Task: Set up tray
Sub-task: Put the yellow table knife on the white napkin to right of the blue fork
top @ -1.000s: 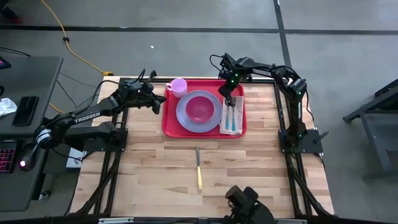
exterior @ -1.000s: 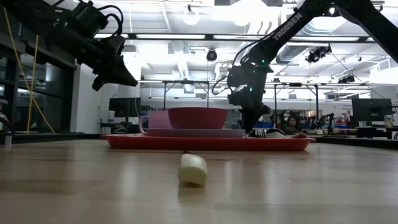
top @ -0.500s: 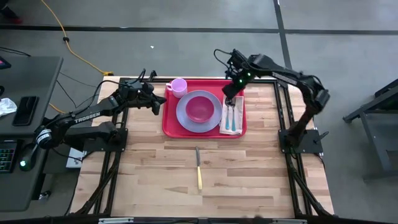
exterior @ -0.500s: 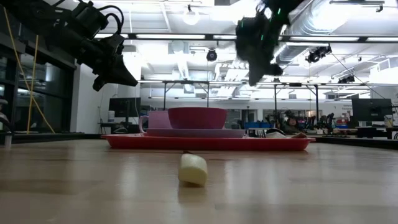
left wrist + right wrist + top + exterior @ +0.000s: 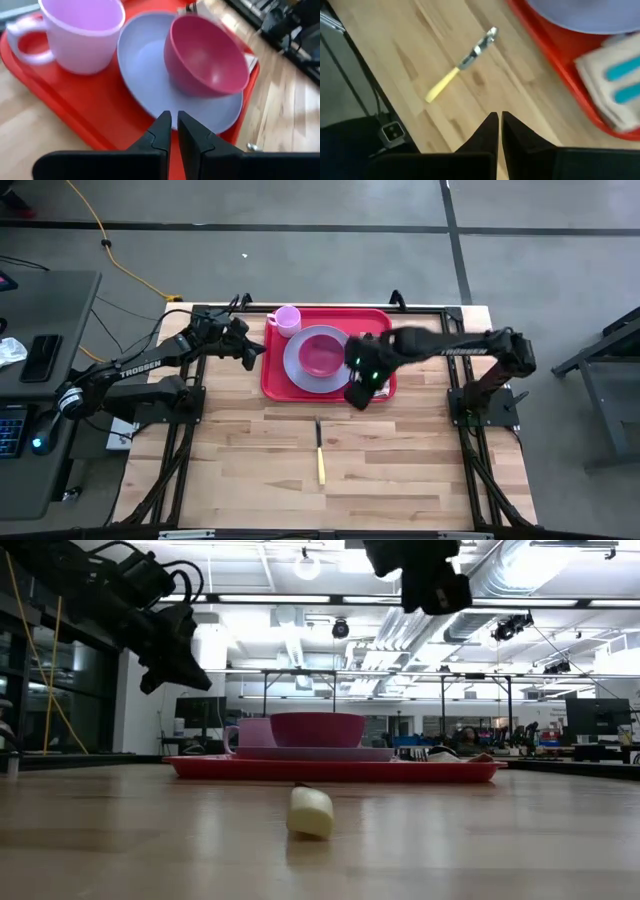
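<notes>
On the wooden table (image 5: 400, 470), the right gripper (image 5: 358, 394), fingers pressed together, has swung off the tray (image 5: 275, 380) toward the knife (image 5: 320, 452); left gripper (image 5: 254, 348) stays slightly open off the tray's left side.

High cam straight down over table; low cam level at tabletop; wrist cams close; all share tray (image 5: 272, 380).

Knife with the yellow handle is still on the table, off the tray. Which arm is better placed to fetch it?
Probably the right. The right gripper hangs over the tray edge nearest the knife; the left gripper sits just off the tray's left edge.
</notes>
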Tool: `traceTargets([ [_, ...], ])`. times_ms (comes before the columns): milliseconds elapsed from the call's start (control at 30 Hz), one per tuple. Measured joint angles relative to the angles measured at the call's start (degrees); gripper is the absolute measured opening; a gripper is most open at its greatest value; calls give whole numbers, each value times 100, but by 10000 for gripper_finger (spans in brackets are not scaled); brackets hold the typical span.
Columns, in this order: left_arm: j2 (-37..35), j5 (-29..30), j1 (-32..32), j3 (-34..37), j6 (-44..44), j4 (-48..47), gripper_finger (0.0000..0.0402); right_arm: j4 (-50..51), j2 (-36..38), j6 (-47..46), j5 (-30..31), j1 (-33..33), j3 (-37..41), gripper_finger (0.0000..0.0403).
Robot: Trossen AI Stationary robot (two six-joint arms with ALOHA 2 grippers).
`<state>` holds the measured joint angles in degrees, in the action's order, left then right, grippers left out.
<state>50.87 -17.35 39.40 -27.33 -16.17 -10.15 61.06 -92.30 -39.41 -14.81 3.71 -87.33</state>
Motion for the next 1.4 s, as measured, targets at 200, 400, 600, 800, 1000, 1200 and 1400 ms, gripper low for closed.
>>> traceTargets([
  [200,0,-228,-2,0,303,-522,62,-1034,-493,-536,46,-548,0,1],
  [400,-100,-705,-2,0,742,-818,62,-1682,-941,-539,-16,-733,0,1],
  [600,-743,-952,-2,2,844,-874,62,-2173,-1324,-633,76,-848,2,1],
  [800,-1952,-985,-2,2,835,-1323,62,-2990,-1656,-1309,145,-1044,2,1],
  [1000,-3173,-1174,-4,2,484,-1403,62,-3326,-1895,-2135,552,-1268,7,10],
  [1200,-3949,-1404,-7,2,30,-1445,62,-3593,-2040,-2965,970,-1394,7,72],
  [1400,-4375,-1402,-7,2,-214,-1406,62,-3592,-2307,-3498,1182,-1559,7,127],
])
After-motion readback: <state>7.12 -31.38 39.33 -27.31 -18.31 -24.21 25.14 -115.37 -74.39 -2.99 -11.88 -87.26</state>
